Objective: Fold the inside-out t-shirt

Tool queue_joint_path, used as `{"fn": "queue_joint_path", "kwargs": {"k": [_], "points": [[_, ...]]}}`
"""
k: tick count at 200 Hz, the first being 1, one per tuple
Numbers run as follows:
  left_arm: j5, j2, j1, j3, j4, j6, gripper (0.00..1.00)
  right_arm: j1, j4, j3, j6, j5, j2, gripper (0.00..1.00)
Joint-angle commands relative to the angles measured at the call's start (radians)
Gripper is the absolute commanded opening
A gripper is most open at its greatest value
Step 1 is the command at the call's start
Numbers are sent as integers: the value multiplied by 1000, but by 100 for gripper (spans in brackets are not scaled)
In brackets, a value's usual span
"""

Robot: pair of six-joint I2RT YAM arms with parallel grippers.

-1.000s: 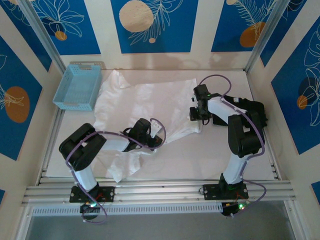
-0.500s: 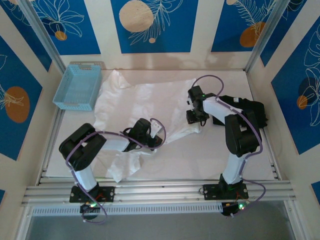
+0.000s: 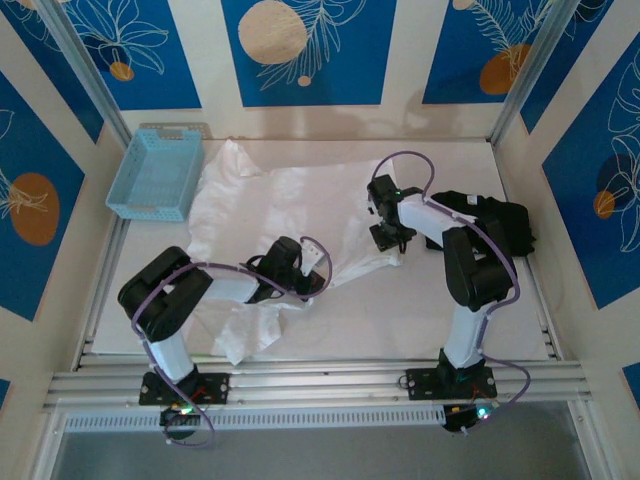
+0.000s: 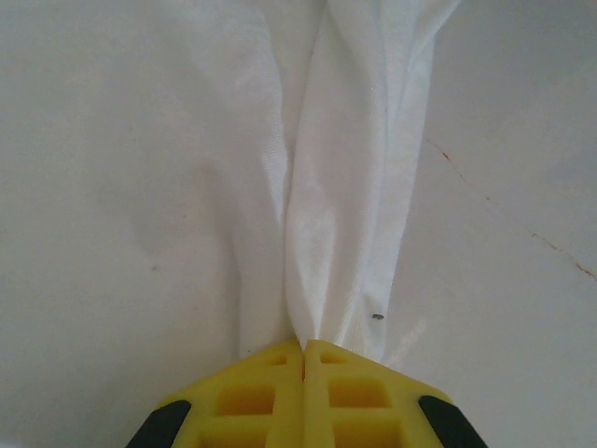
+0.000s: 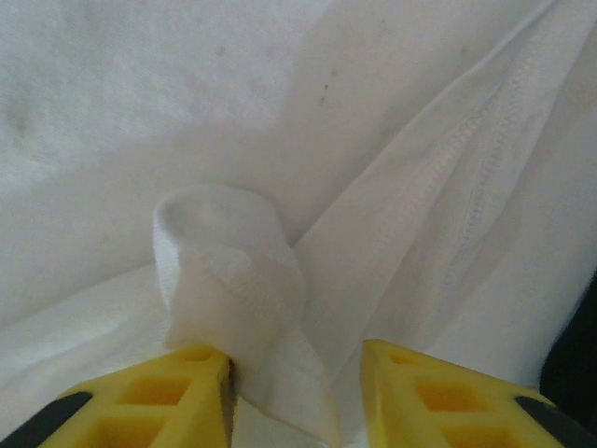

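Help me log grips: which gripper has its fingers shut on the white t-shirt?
The left gripper: its yellow fingers meet, pinching the white t-shirt. The right gripper has its fingers apart around a fold.

Plain white t-shirt [image 3: 290, 200] on a white surface [image 3: 400, 310] — light-blue lattice basket [image 3: 157, 173] at the far-left corner, black garment [image 3: 505, 220] by the right edge, blue leaf-patterned walls [image 3: 350, 70].
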Motion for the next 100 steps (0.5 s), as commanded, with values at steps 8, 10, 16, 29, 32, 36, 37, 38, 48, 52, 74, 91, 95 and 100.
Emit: {"fn": "queue_joint_path", "kwargs": {"k": [8,10,16,29,32,36,37,38,48,52,74,91,95,100], "points": [[27,10,8,21,-15,20,0,4,-15,35,-15,24,14,33],[28,9,8,21,-14,21,0,2,-15,36,-14,24,14,33],[26,11,7,21,-16,24,0,1,-13,36,-16,23,14,31],[25,13,8,22,-16,25,0,-3,-11,36,-16,19,14,27],[25,14,8,22,-16,25,0,-4,-9,37,-16,16,12,26],[25,16,8,24,-16,25,0,-6,-6,36,-16,12,12,25],[26,16,8,24,-16,24,0,-5,-5,37,-16,11,11,25],[27,16,8,24,-16,24,0,-6,-4,37,-16,9,12,24],[28,21,8,27,-16,23,0,-11,-2,39,-18,-10,10,22],[32,22,7,28,-16,23,0,-11,0,39,-17,-18,10,19],[33,24,8,33,-16,18,0,-23,11,38,-12,-78,-9,8],[35,19,6,38,-20,15,0,-44,22,14,12,-134,-61,0],[38,19,7,40,-19,12,0,-51,24,5,22,-152,-80,0],[42,20,7,44,-21,10,0,-61,26,-7,39,-177,-106,0]]}}
